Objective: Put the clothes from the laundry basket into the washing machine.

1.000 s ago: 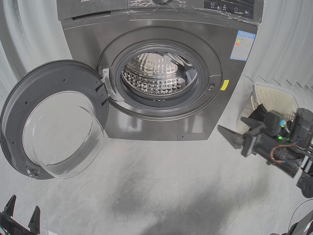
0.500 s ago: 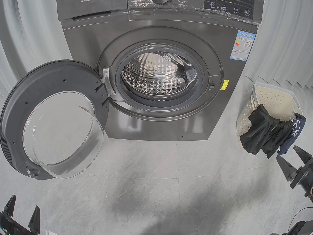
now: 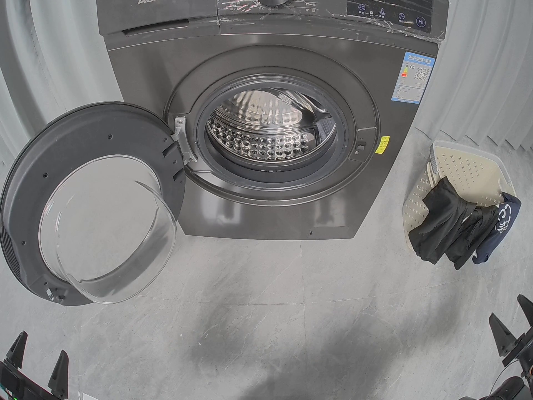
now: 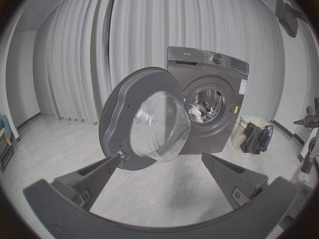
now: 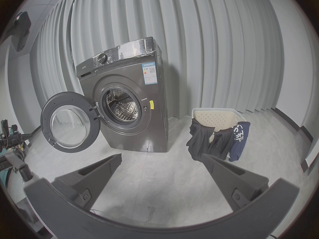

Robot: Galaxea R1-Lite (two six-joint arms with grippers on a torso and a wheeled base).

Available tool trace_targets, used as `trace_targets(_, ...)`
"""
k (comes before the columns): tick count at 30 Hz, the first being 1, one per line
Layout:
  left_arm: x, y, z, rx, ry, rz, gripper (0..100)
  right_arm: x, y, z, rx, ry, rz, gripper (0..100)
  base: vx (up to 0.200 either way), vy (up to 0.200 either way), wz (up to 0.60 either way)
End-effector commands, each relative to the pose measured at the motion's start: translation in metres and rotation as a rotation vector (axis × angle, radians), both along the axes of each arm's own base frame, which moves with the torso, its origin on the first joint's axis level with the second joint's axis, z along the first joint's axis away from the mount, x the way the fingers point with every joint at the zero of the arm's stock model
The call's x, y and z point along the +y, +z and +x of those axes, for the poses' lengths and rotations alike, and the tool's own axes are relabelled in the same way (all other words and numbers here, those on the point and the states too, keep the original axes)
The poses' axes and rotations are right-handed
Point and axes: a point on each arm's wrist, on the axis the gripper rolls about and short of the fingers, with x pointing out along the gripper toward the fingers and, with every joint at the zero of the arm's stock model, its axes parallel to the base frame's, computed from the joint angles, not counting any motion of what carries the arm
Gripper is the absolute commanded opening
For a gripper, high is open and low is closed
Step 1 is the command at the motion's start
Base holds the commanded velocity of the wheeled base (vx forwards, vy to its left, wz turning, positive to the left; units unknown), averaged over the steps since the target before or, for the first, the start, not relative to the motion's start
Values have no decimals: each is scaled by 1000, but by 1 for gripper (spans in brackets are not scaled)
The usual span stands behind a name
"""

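While left gripper (image 3: 42,344) and right gripper (image 3: 509,312) gape empty, best pinch a thick fold of clothes (image 3: 444,223) draped over basket (image 3: 469,168) rim.

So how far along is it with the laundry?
Barely started. Done: the washing machine door stands open, and the drum looks empty. In hand: nothing; the left claw and right claw are open and empty. Left: all the clothes hang over the rim of the laundry basket, waiting to be moved.
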Motion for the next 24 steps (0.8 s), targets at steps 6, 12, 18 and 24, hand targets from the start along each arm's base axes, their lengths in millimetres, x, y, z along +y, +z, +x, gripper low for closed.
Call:
trace_targets(6,0,-5,0,4,-1,1,100,0,-32,-35,-90,-32,7,100,0,0,0)
trace_targets(12,0,-5,0,4,-1,-1,100,-1,-35,-34,-81,-108,-35,100,0,0,0)
trace_targets(18,0,-5,0,4,-1,-9,100,-1,-37,-34,-50,-120,-30,100,0,0,0)
trace_targets(24,0,-5,0,4,1,2,100,0,-36,-34,-62,-51,-79,100,0,-100,0)
